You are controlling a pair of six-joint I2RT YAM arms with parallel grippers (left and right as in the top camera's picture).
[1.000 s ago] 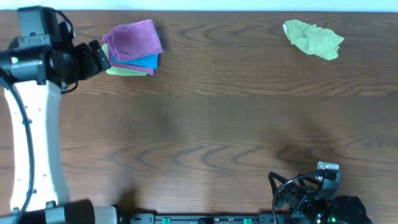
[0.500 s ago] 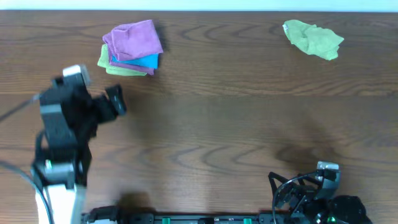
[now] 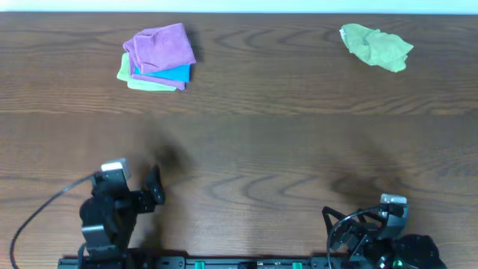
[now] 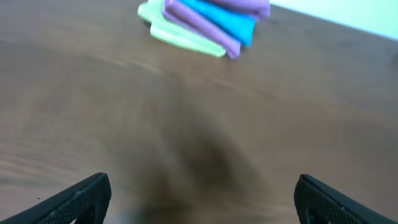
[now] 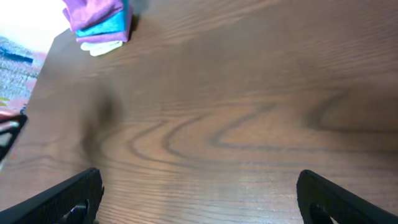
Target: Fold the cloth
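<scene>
Cloth: the purple square microfibre cloth (image 3: 158, 46) lies loosely folded on top of a small pile of folded cloths (image 3: 176, 73), above blue, purple and pale-green layers.
Handling: it looks soft, light and limp, not fragile. I'd guess its nap clings to the layer beneath, so a careless pinch could lift two cloths.
Hold: best taken by a free corner or outer edge, top layer only.
Left arm: it sits low, well apart from the pile on the pile's near side. The left gripper (image 4: 202, 190) faces the pile, its fingers spread wide and holding nothing.
Right arm: it is tucked down far to the pile's right and nearer side. The right gripper (image 5: 199, 186) is also spread wide and empty.
</scene>
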